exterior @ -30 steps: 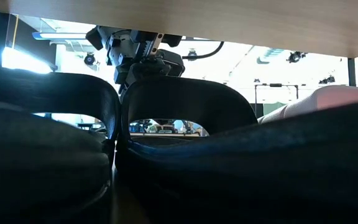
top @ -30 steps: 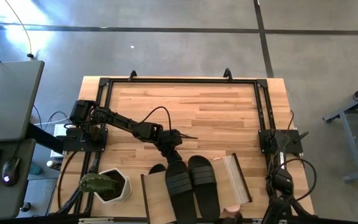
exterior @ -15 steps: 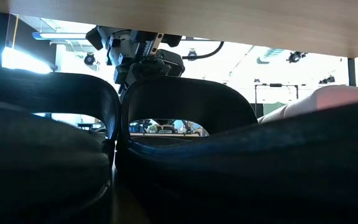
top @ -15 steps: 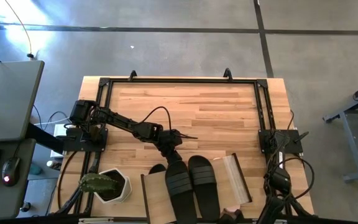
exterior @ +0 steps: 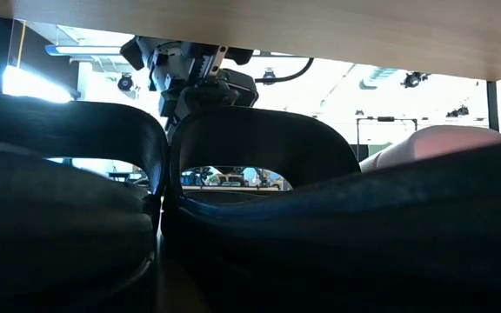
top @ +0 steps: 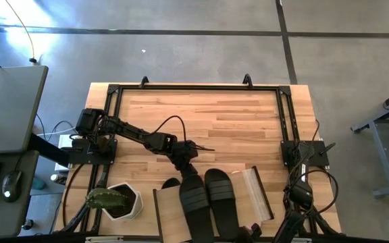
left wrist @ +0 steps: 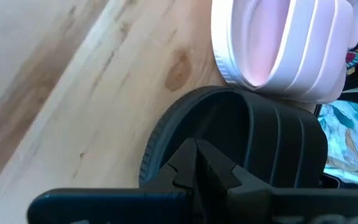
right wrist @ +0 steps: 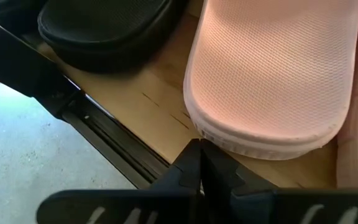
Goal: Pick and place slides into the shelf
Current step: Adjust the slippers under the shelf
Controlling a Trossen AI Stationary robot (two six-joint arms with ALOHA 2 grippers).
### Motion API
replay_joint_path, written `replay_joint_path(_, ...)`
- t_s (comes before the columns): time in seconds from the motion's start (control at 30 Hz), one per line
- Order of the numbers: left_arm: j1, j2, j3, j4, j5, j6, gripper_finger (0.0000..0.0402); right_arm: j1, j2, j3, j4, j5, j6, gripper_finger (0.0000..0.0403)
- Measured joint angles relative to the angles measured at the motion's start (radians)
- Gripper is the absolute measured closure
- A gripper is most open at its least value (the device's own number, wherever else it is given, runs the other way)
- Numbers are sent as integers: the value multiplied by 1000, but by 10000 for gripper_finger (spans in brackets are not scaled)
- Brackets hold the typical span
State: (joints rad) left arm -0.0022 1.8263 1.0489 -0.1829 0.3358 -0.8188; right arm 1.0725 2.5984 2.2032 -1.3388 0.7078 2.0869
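Left hand (left wrist: 194, 155): fingers together, tips meeting just above the toe rim of a black slide (left wrist: 247, 143). Whether they pinch that rim or only touch it cannot be settled; the contact is hidden behind the fingers.

From above, the left arm reaches across the tabletop (top: 215, 115) to the toe ends of two black slides (top: 208, 202) lying side by side at the near edge. These lie on top of the shelf (top: 256, 192), whose light-wood boards show on either side; the picture's lower edge cuts off the shelf and the slides' heel ends.

Pink-and-white slide (left wrist: 284, 43): just beside the black one in the left wrist view, partly cut off.

Right hand (right wrist: 197, 158): fingers closed together, at the near tabletop edge, tips at the rim of a pink slide (right wrist: 272, 74). Probably empty, though the pads are hard to make out. In the high view this hand is mostly out of frame.

Low view: almost wholly blocked by dark slide straps (exterior: 259, 148); the left arm's wrist shows behind them.

White plant pot (top: 117, 201) stands left of the shelf.
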Motion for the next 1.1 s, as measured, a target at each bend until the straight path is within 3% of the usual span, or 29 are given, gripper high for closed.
replay_joint_path(0.57,-18,0,0,1,10,2,401,-6,0,0,-8,16,-1,403)
replay_joint_path(0.93,6,0,0,1,-81,0,401,10,0,0,-6,16,2,403)
replay_joint_path(1.1,37,0,0,1,-74,-1,401,11,0,0,9,14,3,403)
